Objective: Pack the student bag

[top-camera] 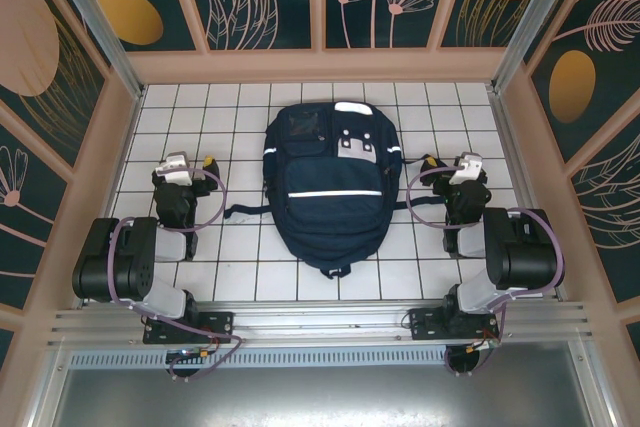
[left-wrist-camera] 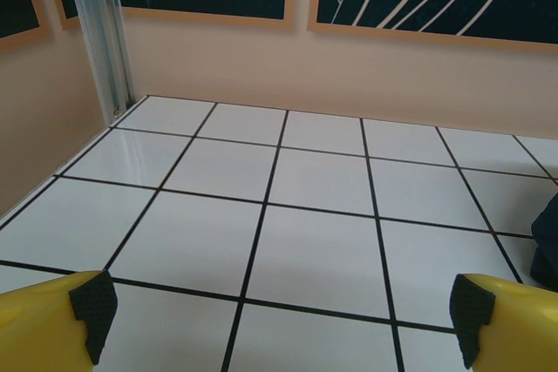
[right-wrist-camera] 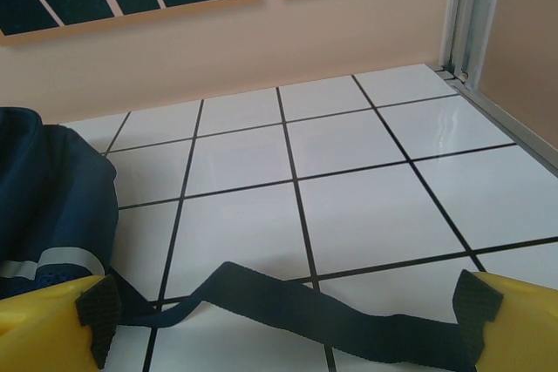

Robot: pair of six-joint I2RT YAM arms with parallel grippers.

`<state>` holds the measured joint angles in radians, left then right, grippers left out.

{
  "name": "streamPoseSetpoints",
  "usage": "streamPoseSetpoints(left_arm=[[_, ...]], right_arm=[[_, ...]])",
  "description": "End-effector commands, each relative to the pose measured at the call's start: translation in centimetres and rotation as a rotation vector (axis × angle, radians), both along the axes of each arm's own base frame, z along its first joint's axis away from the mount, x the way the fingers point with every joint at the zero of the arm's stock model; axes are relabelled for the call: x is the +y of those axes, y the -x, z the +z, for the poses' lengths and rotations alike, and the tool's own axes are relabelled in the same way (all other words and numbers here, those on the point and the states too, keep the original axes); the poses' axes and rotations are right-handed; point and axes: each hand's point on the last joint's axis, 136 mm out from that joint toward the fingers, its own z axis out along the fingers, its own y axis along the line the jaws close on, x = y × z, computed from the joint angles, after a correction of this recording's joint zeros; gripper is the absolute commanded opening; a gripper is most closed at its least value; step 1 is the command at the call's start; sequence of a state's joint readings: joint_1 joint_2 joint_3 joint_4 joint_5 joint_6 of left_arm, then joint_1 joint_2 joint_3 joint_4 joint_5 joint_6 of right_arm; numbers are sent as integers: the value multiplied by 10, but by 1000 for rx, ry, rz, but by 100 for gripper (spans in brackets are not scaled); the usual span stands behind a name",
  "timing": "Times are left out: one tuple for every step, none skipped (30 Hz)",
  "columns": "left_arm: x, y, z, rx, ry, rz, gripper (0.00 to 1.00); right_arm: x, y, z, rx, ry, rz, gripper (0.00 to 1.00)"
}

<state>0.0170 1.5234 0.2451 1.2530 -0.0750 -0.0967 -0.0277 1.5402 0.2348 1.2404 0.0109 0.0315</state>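
Student bag (top-camera: 328, 187) lies flat mid-table on the white tiled surface (top-camera: 240, 277), front panel up. It is navy, with thin white stripes across the pockets and a grey-white patch at the far end.

- Container: the bag's front pockets lie flat against the panel. No opening faces the overhead camera, so I cannot tell what is inside.
- Axis: the bag's long axis runs near to far, in line with the tile rows. The rounded end with a small loop points toward the arm bases, and the squarer, wider end points toward the back wall. Which end is the top I cannot tell.
- Dark straps (top-camera: 245, 211) trail out flat from both sides of the bag at about mid-length.

Left gripper (top-camera: 192, 163) sits to the left of the bag, level with its far half and apart from it. In the wrist view its jaws (left-wrist-camera: 281, 307) are spread wide over bare tile with nothing between them, and a dark sliver of the bag (left-wrist-camera: 549, 250) shows at the right edge.

Right gripper (top-camera: 452, 165) mirrors it on the bag's right side, near but not touching. Its jaws (right-wrist-camera: 288, 304) are also spread wide and grip nothing. The bag's flank (right-wrist-camera: 52, 206) is at the left of that view, and one strap (right-wrist-camera: 305, 311) runs out from the bag along the tile between the yellow fingers (right-wrist-camera: 514, 328).
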Motion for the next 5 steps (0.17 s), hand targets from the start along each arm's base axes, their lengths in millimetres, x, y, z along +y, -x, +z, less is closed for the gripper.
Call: streamPoseSetpoints(left_arm=[[-2, 0, 1, -4, -15, -17, 99], [-2, 0, 1, -1, -15, -18, 99], [-2, 0, 1, -5, -15, -17, 99], [-2, 1, 3, -9, -15, -17, 99], [-2, 1, 2, -9, -14, -18, 99]], right_arm=[[-1, 1, 1, -6, 16, -7, 99], [-1, 0, 2, -7, 16, -7, 99], [-1, 0, 1, -6, 16, -6, 99], [-1, 1, 1, -6, 16, -7, 99], [-1, 0, 1, -6, 16, -6, 99]])
